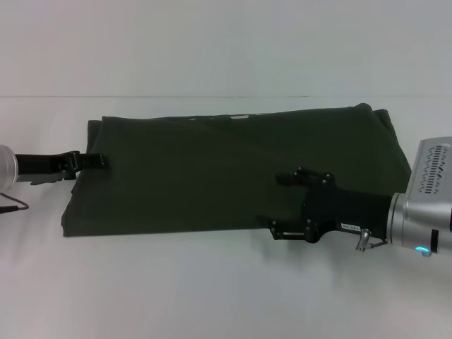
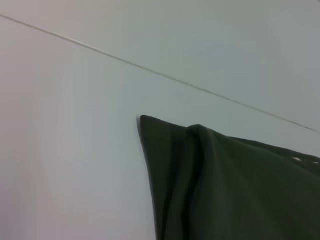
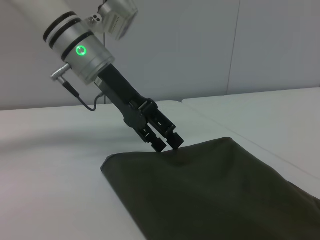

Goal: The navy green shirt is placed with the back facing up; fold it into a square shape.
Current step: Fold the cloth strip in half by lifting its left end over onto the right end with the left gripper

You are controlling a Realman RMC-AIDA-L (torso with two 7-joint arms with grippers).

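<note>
The navy green shirt (image 1: 212,169) lies on the white table as a wide, flat, folded rectangle. It also shows in the left wrist view (image 2: 235,190) and the right wrist view (image 3: 210,195). My left gripper (image 1: 97,161) is at the shirt's left edge. In the right wrist view this gripper (image 3: 167,144) has its fingertips close together on that edge, and the cloth rises slightly there. My right gripper (image 1: 279,203) is open, with its jaws wide apart. It hovers over the shirt's near edge, right of the middle.
The white table (image 1: 212,296) extends around the shirt on all sides. A seam line (image 1: 141,97) runs across the back of the table. A thin cable (image 1: 14,206) hangs by the left arm.
</note>
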